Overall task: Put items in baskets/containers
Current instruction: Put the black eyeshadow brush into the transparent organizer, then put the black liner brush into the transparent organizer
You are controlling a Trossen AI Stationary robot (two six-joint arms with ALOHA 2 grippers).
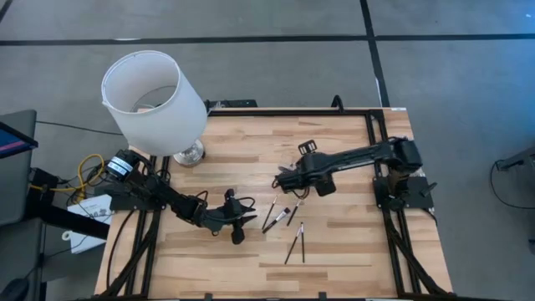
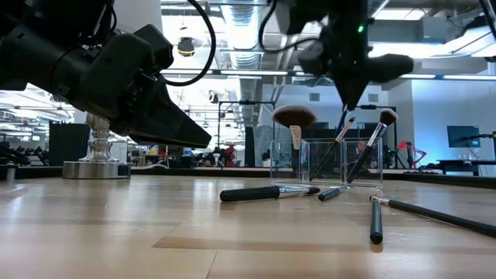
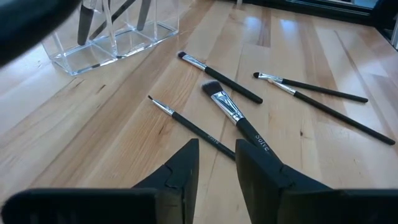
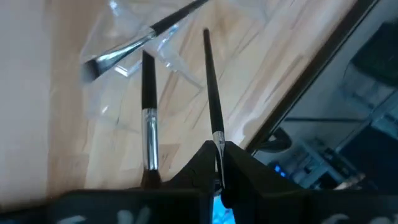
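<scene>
A clear container [image 2: 325, 164] stands on the wooden table, with a fluffy-headed brush [image 2: 293, 118] and a thinner one [image 2: 372, 147] leaning inside it, bristles up. My right gripper [image 1: 282, 178] hangs above the container, shut on a thin brush [image 4: 211, 93]. Several black-handled brushes lie flat on the table, among them a flat-headed one [image 3: 233, 112] and a thin one [image 3: 186, 122]. My left gripper [image 3: 217, 171] sits low over the table to their left, open. The flat-headed brush's handle end runs out of sight behind one finger. My right gripper pinches the thin brush at its silver ferrule [image 4: 218, 138] between its two fingertips. The fingers come slanting down from above and the table's right. The black handle [image 2: 335, 151] hangs below them, slanting into the clear container.
A lamp with a big white shade [image 1: 155, 96] stands at the table's far left on a metal base [image 2: 97, 167]. Two long brushes [image 1: 297, 242] lie nearer the front edge. A black frame rail [image 1: 372, 125] runs along the table's far and right sides.
</scene>
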